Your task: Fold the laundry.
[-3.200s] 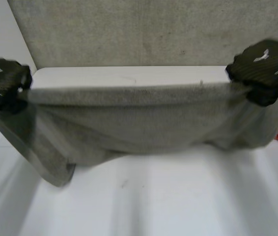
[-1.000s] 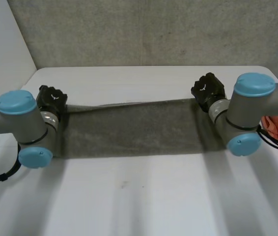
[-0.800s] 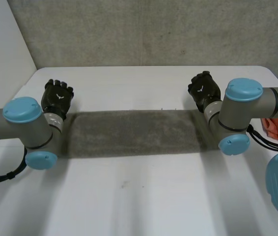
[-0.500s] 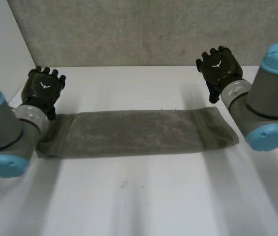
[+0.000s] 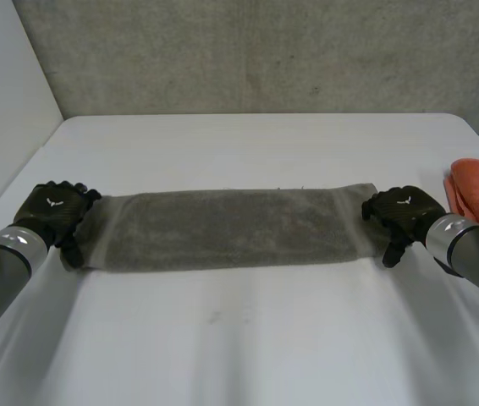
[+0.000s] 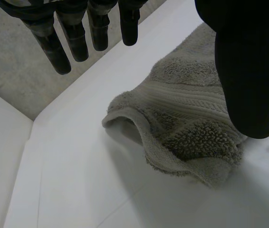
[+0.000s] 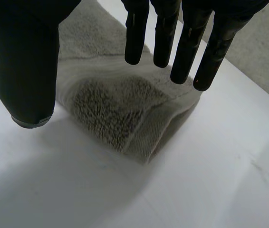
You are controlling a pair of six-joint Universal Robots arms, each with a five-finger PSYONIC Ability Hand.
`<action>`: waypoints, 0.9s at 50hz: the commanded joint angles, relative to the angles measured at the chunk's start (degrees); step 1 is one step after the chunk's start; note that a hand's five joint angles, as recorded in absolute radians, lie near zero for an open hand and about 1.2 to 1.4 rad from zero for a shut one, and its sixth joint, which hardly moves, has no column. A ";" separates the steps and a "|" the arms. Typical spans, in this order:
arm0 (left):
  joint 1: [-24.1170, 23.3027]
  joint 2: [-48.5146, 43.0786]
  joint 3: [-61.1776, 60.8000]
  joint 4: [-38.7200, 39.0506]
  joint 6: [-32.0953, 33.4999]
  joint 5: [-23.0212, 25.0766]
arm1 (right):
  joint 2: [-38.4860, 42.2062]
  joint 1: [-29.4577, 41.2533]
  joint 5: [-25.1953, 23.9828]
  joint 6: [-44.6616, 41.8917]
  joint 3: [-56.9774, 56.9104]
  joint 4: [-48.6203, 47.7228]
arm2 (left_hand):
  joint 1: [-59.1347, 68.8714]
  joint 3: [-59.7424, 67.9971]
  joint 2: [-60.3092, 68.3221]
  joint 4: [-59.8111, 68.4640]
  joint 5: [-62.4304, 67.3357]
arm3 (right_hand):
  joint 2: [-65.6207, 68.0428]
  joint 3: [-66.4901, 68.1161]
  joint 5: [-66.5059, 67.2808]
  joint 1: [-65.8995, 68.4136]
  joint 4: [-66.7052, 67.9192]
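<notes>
Though poised at either end of the grey towel, grip nothing: left hand and right hand, fingers straight and apart. Lies flat as a long folded strip across white table.

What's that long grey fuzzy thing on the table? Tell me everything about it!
It is a grey terry-cloth towel, folded into a long, narrow strip and lying flat on the white table. Its pile looks fluffy, with a smoother woven band near each short end. The end by the robot's left hand curls up a little. The right hand is at the other end. Both hands are open; whether they touch it is unclear.
</notes>
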 commanded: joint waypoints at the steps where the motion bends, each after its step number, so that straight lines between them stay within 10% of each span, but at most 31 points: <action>1: -0.42 0.48 -0.75 0.84 -0.26 -0.08 | 4.39 -0.16 -0.07 -0.69 -1.31 -3.23 | 1.47 0.52 0.88 0.89 -0.38 | 10.40 9.95 11.00 13.86 9.98; 5: -0.34 0.48 -1.45 1.54 -0.26 -0.08 | 6.50 -0.51 0.46 -1.05 -2.53 -4.02 | 1.63 0.69 1.04 1.06 -0.21 | 20.93 20.49 21.53 24.39 20.51; 7: -0.34 0.48 -1.80 1.63 -0.26 -0.08 | 6.77 -1.04 0.54 -0.52 -2.98 -5.07 | 1.47 0.52 0.88 0.89 -0.38 | 53.66 53.21 54.26 57.12 53.24; 32: -0.43 6.81 -4.18 1.55 -4.57 0.01 | -5.45 -16.94 6.00 -13.34 1.77 -9.03 | 1.30 0.35 0.71 0.72 -0.55 | 53.75 53.30 54.34 57.21 53.33; 45: -0.34 8.83 -4.53 1.55 -4.66 -0.17 | -6.16 9.84 4.15 -15.46 -13.60 -9.73 | 0.96 0.02 0.37 0.39 -0.88 | 53.75 53.30 54.34 57.21 53.33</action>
